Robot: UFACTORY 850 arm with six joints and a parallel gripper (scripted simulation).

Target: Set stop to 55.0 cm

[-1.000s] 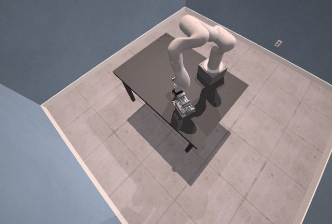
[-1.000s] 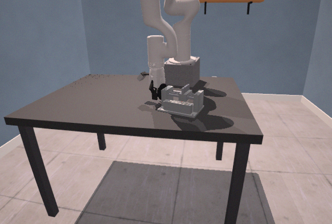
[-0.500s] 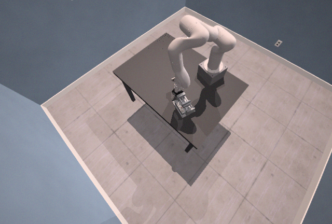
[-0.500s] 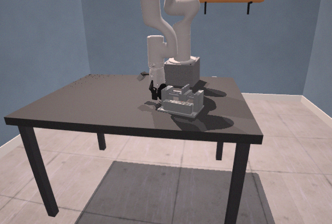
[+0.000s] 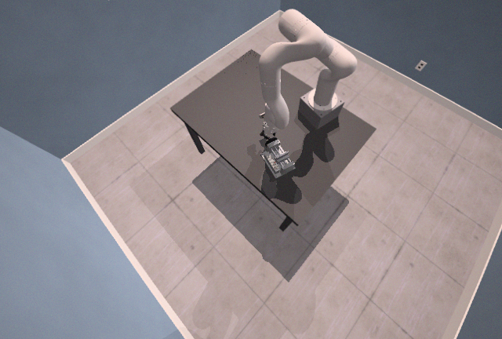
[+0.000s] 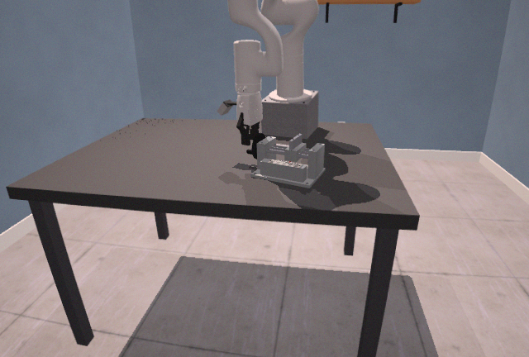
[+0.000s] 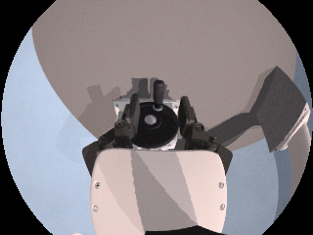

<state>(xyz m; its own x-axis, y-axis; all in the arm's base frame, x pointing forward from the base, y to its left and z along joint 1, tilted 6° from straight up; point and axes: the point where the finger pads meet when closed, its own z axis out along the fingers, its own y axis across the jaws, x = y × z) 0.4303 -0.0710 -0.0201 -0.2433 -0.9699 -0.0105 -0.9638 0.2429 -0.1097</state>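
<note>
The handwheel (image 5: 271, 140) (image 6: 255, 144) (image 7: 165, 131) is a black disc on the end of a small grey screw-driven fixture (image 6: 283, 171). Its black crank handle (image 7: 158, 93) stands near the top of the wheel in the wrist view. My gripper (image 5: 267, 134) (image 7: 159, 103) is open, with one finger on each side of the wheel and handle and a gap at both sides of the handle. The grey stop (image 5: 281, 154) (image 6: 295, 143) sits on the rods between the two end blocks. A scale with a small red mark shows on the front block, too small to read.
The fixture stands on the dark table (image 5: 219, 103) (image 6: 170, 165), near its front edge in the exterior view. The robot base (image 5: 320, 111) (image 6: 290, 116) is behind it. An orange shelf (image 6: 367, 1) hangs on the back wall.
</note>
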